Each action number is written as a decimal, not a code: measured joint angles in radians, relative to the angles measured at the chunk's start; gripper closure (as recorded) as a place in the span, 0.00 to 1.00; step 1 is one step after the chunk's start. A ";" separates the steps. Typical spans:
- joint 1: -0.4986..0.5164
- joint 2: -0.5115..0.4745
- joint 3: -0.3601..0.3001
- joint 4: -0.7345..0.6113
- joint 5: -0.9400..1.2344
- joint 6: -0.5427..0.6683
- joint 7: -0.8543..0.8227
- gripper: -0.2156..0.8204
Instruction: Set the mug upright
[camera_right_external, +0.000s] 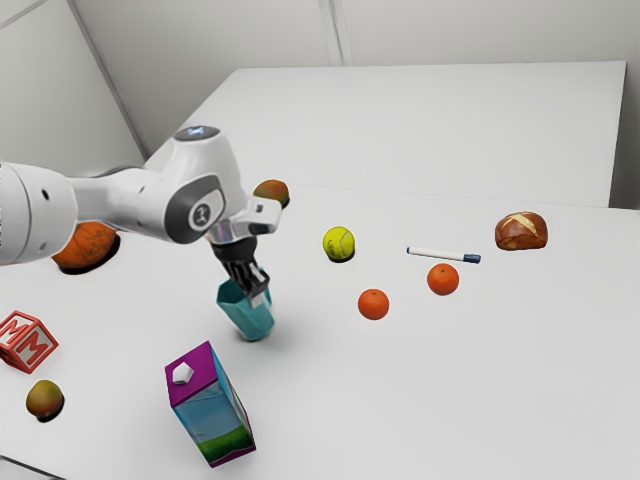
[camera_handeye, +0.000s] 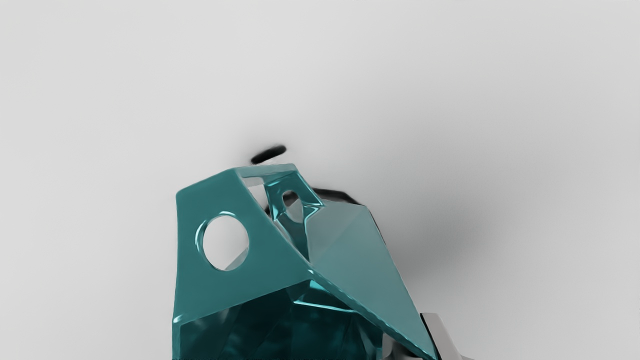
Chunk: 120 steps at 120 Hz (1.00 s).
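The gripper (camera_right_external: 260, 290) is at the rim of the teal mug (camera_right_external: 247, 318), on the side toward the exterior view's right. The mug's mouth faces up and its base is down by the table; a slight lean cannot be ruled out. In the wrist view, the mug (camera_handeye: 210, 295) shows its handle with a round hole and its dark inside. There the gripper (camera_handeye: 422, 345) has one finger inside the mug and the other outside, shut on the wall between them. The lower parts of the fingers are partly hidden by the mug.
On the white table (camera_right_external: 520, 380), a purple-topped carton (camera_right_external: 212, 410) stands near the mug. A tennis ball (camera_right_external: 339, 243), two oranges (camera_right_external: 373, 304), a marker (camera_right_external: 440, 254) and a bread roll (camera_right_external: 521, 231) lie toward the exterior view's right. A letter block (camera_right_external: 25, 341) and pumpkin (camera_right_external: 84, 246) are at its left.
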 joint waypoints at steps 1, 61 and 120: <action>-0.001 0.002 0.000 0.000 0.000 0.001 -0.002 0.95; 0.018 -0.078 -0.002 0.130 -0.067 -0.100 -0.082 0.31; -0.069 0.037 0.156 0.611 -0.099 -0.414 -0.121 0.22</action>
